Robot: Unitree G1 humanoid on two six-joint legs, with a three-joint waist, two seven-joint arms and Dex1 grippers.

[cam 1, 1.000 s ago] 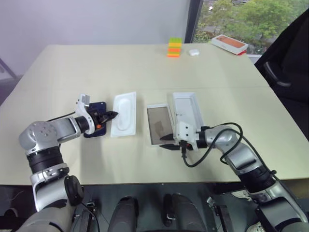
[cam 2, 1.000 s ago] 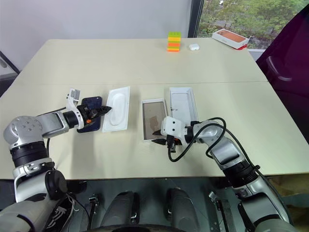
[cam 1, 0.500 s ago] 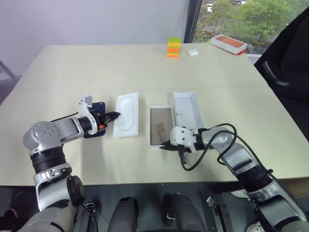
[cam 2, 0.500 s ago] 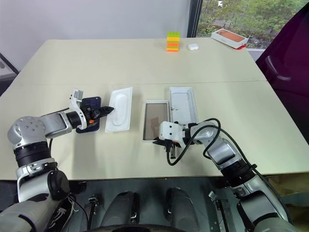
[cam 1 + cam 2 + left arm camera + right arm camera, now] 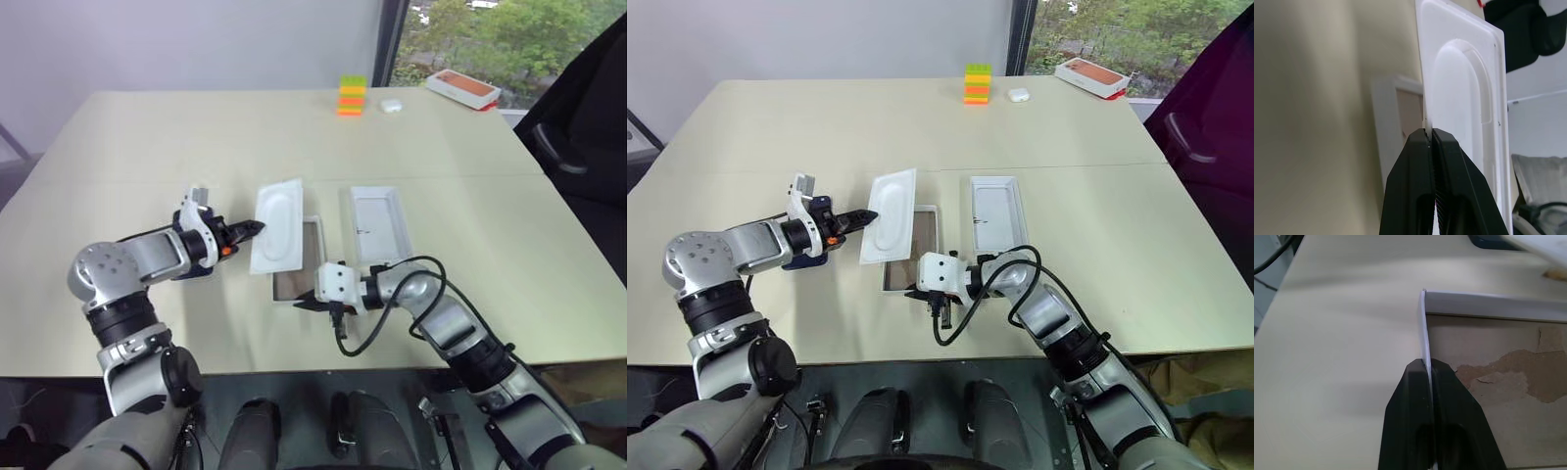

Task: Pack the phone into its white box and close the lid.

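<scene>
now our left gripper point(image 5: 1429, 134), clenched on the white insert's point(image 5: 278, 224) edge, has carried it over the white box point(image 5: 1488, 357), whose wall our right gripper point(image 5: 1426, 363) pinches and has dragged leftward. the phone point(image 5: 808, 257) lies behind our left fingers, unpacked.

Both arms reach toward the frame's center, the left claw point(image 5: 257, 227) pinched tight, the right claw point(image 5: 300, 305) pinched low at center.

The white insert point(image 5: 1469, 93) is looking like smooth moulded plastic or pulp, matt. The white box point(image 5: 1488, 308) is showing thin cardboard walls and a rough, torn brownish paper floor. The table point(image 5: 196, 127) is appearing matt beige.
</scene>
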